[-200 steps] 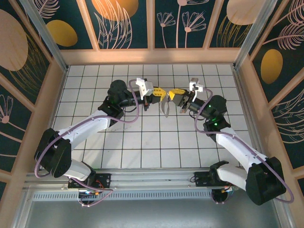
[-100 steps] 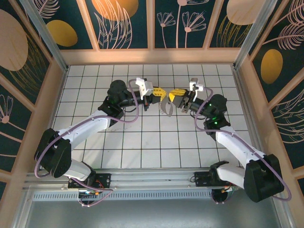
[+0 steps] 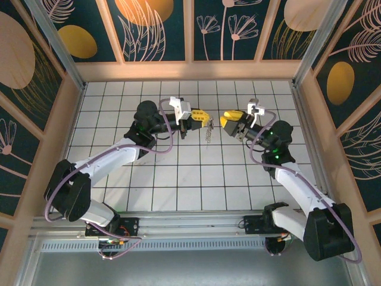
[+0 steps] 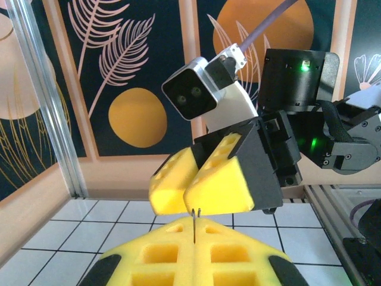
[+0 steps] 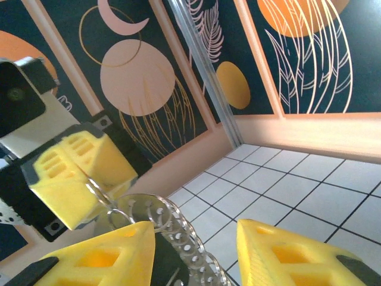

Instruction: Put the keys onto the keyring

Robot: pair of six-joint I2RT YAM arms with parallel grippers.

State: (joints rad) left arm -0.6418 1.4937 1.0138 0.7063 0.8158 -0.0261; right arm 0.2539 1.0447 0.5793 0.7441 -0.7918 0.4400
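Top external view: both arms reach in over the middle of the white tiled table (image 3: 178,173), wrists raised clear of its surface. The left tool (image 3: 201,117) points toward the right tool (image 3: 229,119), and a short gap lies between their yellow tips. Below the left tool's tip hangs a small silvery bundle, the keyring (image 3: 208,134), dangling above the tiles without touching them. At this size the keys cannot be told apart from the loop.

Left wrist view: the left tool's two yellow pads are pressed together, and a thin metal edge stands up from the seam between them. Just beyond, the right tool's yellow pads face the camera.

Right wrist view: the right tool's pads stand well apart and clamp nothing. In the gap between them curves a pale, shiny band pierced with a row of small holes, running up to the left tool's pad at the left, where small wire loops sit at the pad's tip. Whether the band touches the right tool's near pad cannot be told.
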